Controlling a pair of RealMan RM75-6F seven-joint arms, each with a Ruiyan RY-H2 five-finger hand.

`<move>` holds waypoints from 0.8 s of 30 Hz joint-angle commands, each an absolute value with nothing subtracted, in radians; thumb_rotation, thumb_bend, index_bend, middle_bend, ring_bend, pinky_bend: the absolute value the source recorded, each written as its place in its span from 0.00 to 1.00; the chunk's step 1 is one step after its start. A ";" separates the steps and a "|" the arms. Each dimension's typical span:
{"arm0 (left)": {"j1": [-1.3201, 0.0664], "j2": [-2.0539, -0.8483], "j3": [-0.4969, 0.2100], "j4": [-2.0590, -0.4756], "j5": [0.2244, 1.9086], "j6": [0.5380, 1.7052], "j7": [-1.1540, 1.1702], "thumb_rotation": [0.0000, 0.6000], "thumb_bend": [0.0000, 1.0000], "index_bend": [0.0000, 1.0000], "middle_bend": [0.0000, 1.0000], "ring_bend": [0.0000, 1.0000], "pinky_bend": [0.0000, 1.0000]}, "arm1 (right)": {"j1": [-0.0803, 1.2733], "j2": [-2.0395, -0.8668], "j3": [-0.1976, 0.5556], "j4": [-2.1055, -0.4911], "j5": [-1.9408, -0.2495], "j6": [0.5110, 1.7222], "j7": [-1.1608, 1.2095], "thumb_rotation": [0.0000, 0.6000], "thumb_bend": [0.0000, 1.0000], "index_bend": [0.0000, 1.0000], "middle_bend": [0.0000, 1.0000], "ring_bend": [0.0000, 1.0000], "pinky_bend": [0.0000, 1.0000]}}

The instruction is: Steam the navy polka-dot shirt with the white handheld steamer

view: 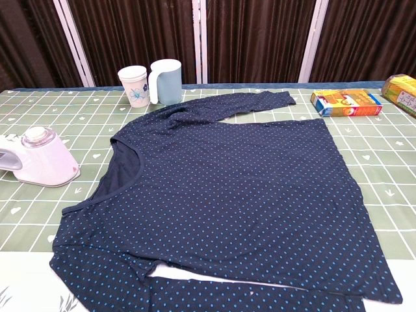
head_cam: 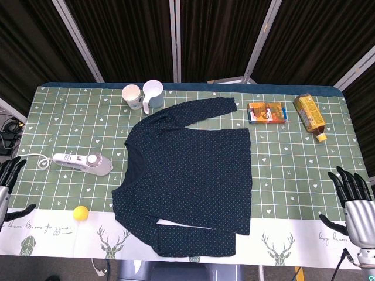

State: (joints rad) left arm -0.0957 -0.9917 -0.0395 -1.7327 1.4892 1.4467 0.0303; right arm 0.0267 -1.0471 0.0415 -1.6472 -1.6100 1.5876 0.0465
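Navy shirt (head_cam: 186,175) lies flat mid-counter (head_cam: 287,158), with the white steamer (head_cam: 82,163) lying well apart to its left. Left hand (head_cam: 7,187) and right hand (head_cam: 353,199) hover at the edges, fingers spread, holding nothing.

Navy polka-dot shirt (head_cam: 187,175) lies spread flat at the centre of the worktop, neckline toward the left, one sleeve extended along the far side, the other folded along the near edge. White handheld steamer (head_cam: 82,163) lies on its side to the shirt's left, apart from it, cord trailing leftward.
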 commanded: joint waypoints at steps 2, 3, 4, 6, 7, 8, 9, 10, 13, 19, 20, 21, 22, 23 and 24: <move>-0.183 -1.035 -0.077 -1.655 1.433 1.318 0.038 1.00 0.00 0.00 0.00 0.00 0.00 | 0.033 -1.050 0.047 -1.646 -1.598 1.575 0.040 1.00 0.00 0.00 0.00 0.00 0.00; -0.203 -1.046 -0.083 -1.632 1.428 1.289 0.035 1.00 0.00 0.00 0.00 0.00 0.00 | 0.034 -1.051 0.048 -1.646 -1.593 1.571 0.039 1.00 0.00 0.00 0.00 0.00 0.00; -0.225 -1.060 -0.090 -1.602 1.422 1.260 0.034 1.00 0.00 0.00 0.00 0.00 0.00 | 0.036 -1.052 0.049 -1.646 -1.589 1.566 0.037 1.00 0.00 0.00 0.00 0.00 0.00; -0.263 -1.090 -0.102 -1.541 1.411 1.209 0.031 1.00 0.03 0.00 0.00 0.00 0.00 | 0.039 -1.054 0.052 -1.643 -1.579 1.556 0.032 1.00 0.00 0.00 0.00 0.00 0.00; -0.289 -1.114 -0.109 -1.497 1.405 1.177 0.027 1.00 0.06 0.00 0.00 0.00 0.00 | 0.041 -1.056 0.053 -1.642 -1.571 1.550 0.029 1.00 0.00 0.00 0.00 0.00 0.00; -0.305 -1.131 -0.114 -1.467 1.402 1.158 0.023 1.00 0.09 0.00 0.00 0.00 0.00 | 0.042 -1.057 0.055 -1.642 -1.567 1.547 0.028 1.00 0.00 0.00 0.00 0.00 0.00; -0.319 -1.147 -0.117 -1.438 1.399 1.141 0.020 1.00 0.13 0.00 0.00 0.00 0.00 | 0.043 -1.058 0.056 -1.641 -1.563 1.544 0.026 1.00 0.00 0.00 0.00 0.00 0.00; -0.333 -1.163 -0.120 -1.410 1.396 1.122 0.017 1.00 0.17 0.00 0.00 0.00 0.00 | 0.044 -1.059 0.057 -1.640 -1.560 1.542 0.023 1.00 0.00 0.00 0.00 0.00 0.00; -0.378 -1.219 -0.128 -1.320 1.386 1.066 0.006 1.00 0.25 0.00 0.00 0.00 0.00 | 0.047 -1.062 0.060 -1.637 -1.547 1.533 0.018 1.00 0.00 0.00 0.00 0.00 0.00; -0.438 -1.288 -0.118 -1.219 1.381 0.970 -0.026 1.00 0.28 0.00 0.00 0.00 0.00 | 0.050 -1.064 0.066 -1.632 -1.525 1.518 0.019 1.00 0.00 0.00 0.00 0.00 0.00; -0.443 -1.297 -0.117 -1.207 1.381 0.965 -0.029 1.00 0.28 0.00 0.00 0.00 0.00 | 0.051 -1.064 0.067 -1.631 -1.523 1.518 0.019 1.00 0.00 0.00 0.00 0.00 0.00; -0.448 -1.305 -0.117 -1.197 1.382 0.961 -0.031 1.00 0.28 0.00 0.00 0.00 0.00 | 0.051 -1.065 0.067 -1.630 -1.521 1.516 0.019 1.00 0.00 0.00 0.00 0.00 0.00; -0.453 -1.314 -0.117 -1.187 1.382 0.958 -0.034 1.00 0.29 0.00 0.00 0.00 0.00 | 0.052 -1.065 0.068 -1.630 -1.519 1.515 0.019 1.00 0.00 0.00 0.00 0.00 0.00; -0.458 -1.322 -0.117 -1.177 1.383 0.954 -0.037 1.00 0.29 0.00 0.00 0.00 0.00 | 0.052 -1.065 0.068 -1.630 -1.517 1.513 0.019 1.00 0.00 0.00 0.00 0.00 0.00; -0.464 -1.330 -0.118 -1.169 1.383 0.949 -0.041 1.00 0.29 0.00 0.00 0.00 0.00 | 0.053 -1.066 0.069 -1.629 -1.516 1.512 0.018 1.00 0.00 0.00 0.00 0.00 0.00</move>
State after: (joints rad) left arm -0.4563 -1.3211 -0.1179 -1.1777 1.3829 0.9562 -0.0346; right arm 0.0526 -1.0656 0.0686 -1.6291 -1.5157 1.5117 0.0184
